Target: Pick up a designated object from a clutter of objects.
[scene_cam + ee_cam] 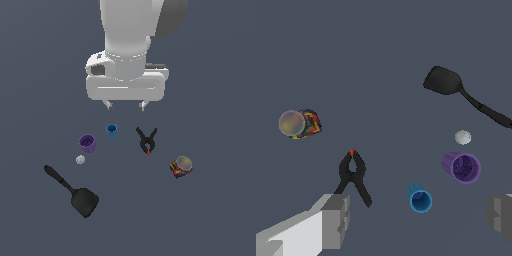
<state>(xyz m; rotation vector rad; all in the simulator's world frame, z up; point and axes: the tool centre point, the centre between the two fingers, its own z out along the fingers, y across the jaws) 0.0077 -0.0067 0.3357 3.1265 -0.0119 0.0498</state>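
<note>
The small black spring clamp (147,141) lies flat on the grey floor, its two handles splayed in a V and its red-orange tip pointing away from the arm. In the wrist view the clamp (354,176) lies close to one finger. My gripper (125,105) hangs open and empty above the floor, behind the clamp and the blue cup (112,130). In the wrist view the fingers (331,220) stand wide apart, with nothing between them.
A purple cup (87,143) and a tiny white ball (80,159) lie towards the exterior view's left. A black spatula (73,192) lies in front of them. A multicoloured can (181,166) stands upright towards the exterior view's right of the clamp.
</note>
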